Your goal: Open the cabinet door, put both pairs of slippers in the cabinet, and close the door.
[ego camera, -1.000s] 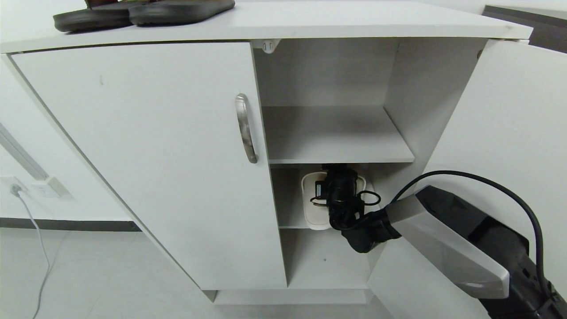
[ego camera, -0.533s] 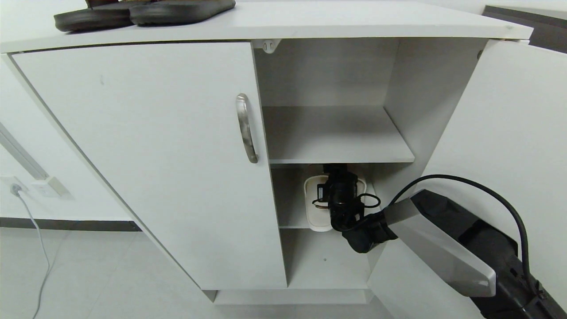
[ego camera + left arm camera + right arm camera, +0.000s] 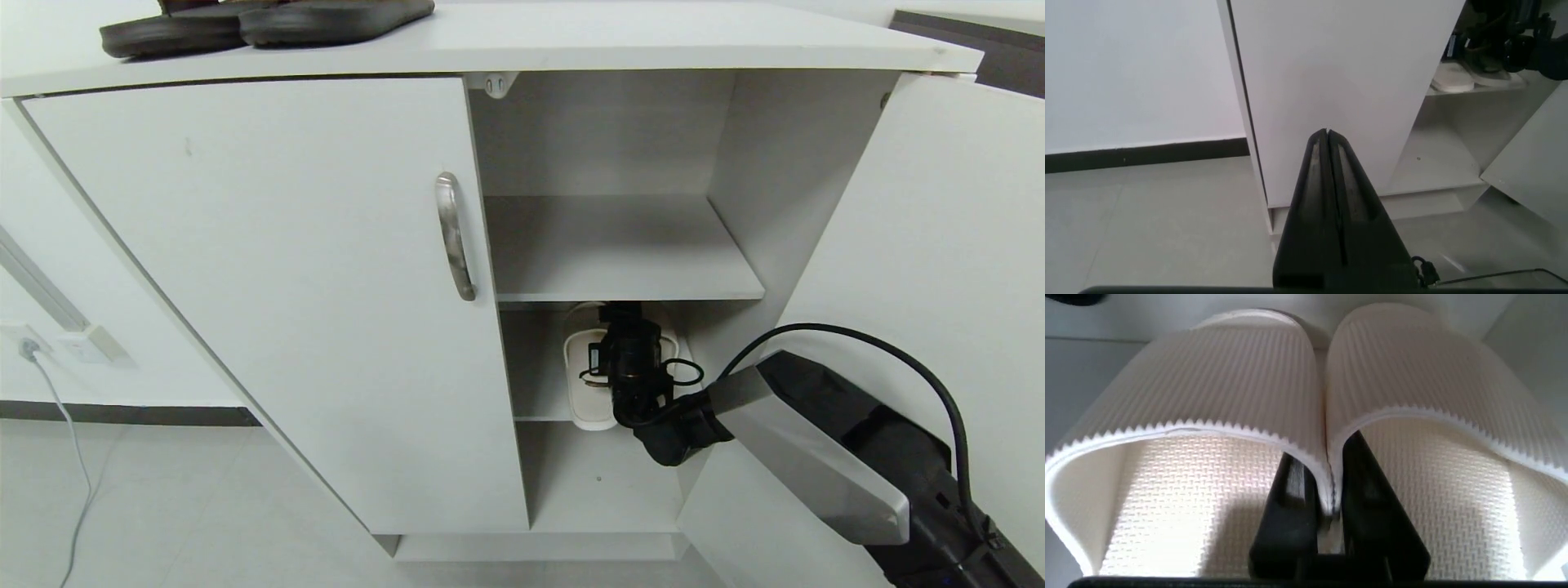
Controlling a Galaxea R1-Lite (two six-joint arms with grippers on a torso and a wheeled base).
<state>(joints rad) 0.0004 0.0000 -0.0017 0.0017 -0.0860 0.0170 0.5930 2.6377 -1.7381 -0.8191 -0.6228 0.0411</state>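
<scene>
A pair of white slippers (image 3: 584,396) (image 3: 1208,400) lies on the middle shelf of the white cabinet (image 3: 571,41), behind the open right door (image 3: 939,229). My right gripper (image 3: 622,320) (image 3: 1327,498) reaches into that compartment and is opening at the two slippers' touching inner edges. A pair of dark slippers (image 3: 261,24) rests on the cabinet top at the left. My left gripper (image 3: 1327,135) is shut and holds nothing, low in front of the closed left door (image 3: 269,286). In the left wrist view the white slippers (image 3: 1458,80) show on the shelf.
The left door carries a metal handle (image 3: 454,237). The upper shelf (image 3: 612,245) and the bottom compartment (image 3: 596,482) hold nothing. A wall socket with a cable (image 3: 28,349) sits at the left above the tiled floor (image 3: 163,506).
My right gripper has pushed the white slippers a little deeper into the cabinet, and the right arm has come forward with them. The left arm has kept still.
</scene>
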